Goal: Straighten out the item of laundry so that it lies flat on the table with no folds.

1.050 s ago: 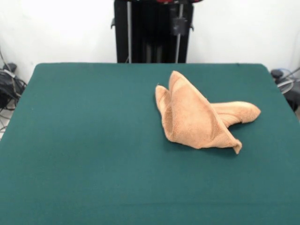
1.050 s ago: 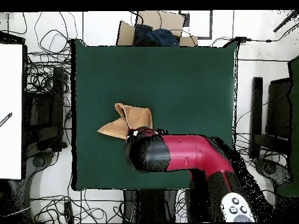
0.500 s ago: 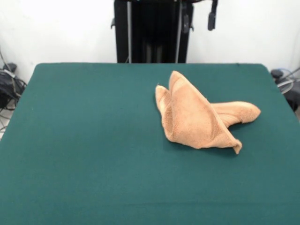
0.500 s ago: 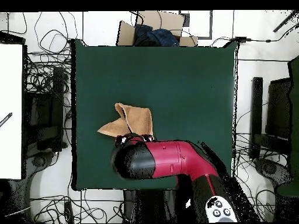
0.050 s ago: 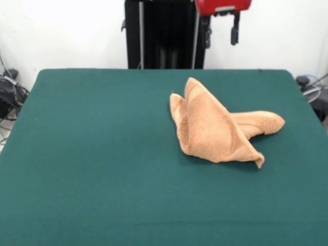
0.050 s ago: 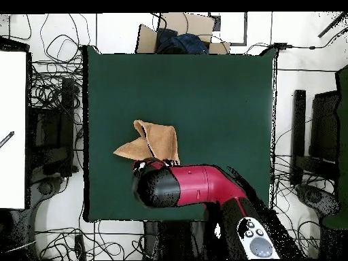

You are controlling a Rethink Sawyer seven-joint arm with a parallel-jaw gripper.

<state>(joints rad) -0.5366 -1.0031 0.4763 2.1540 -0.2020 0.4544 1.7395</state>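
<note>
The item of laundry (image 5: 215, 128) is a light orange-tan towel, folded over itself into a pointed heap right of the table's middle, with one flap sticking out to the right. From overhead the towel (image 6: 153, 141) lies near the left side of the green table (image 6: 217, 102). My gripper (image 5: 220, 35) hangs high above the far edge of the table (image 5: 92, 154), behind the towel and well clear of it. Its two dark fingers (image 5: 234, 32) stand apart with nothing between them. In the overhead view the red and black arm (image 6: 183, 187) covers the gripper and borders the towel's lower edge.
Cables (image 5: 9, 92) lie off the table's left edge in the front view. Overhead, a cardboard box (image 6: 180, 34) stands beyond the top edge, a white panel (image 6: 12, 129) at the left, and tangled wires (image 6: 58, 88) surround the table.
The gripper has come down into the front view, its red wrist now showing at the top. Overhead, the arm's head shifted slightly. The towel has not moved.
</note>
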